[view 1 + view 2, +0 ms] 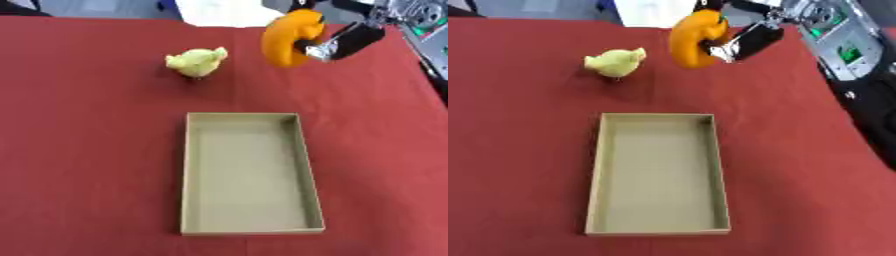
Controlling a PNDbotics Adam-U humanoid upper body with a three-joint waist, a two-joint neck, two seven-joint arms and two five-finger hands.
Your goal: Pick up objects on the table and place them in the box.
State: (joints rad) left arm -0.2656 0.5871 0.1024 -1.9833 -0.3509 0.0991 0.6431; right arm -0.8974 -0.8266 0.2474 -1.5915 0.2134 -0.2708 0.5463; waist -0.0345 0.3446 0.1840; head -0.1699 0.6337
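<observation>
An orange curved object (290, 38) hangs in the air above the far part of the red table, held by my right hand (343, 42), whose fingers are curled round it. The arm comes in from the upper right. A pale yellow, chick-shaped object (198, 61) lies on the cloth to the left of the orange one, apart from it. An open, shallow tan box (190, 170) sits lengthwise in the middle of the table, nearer than both objects, with nothing inside. My left hand shows in neither view.
The red cloth (87, 150) covers the whole table. Something white (223, 12) lies at the far edge. The grey part with green lights over the table's right side is my own right arm.
</observation>
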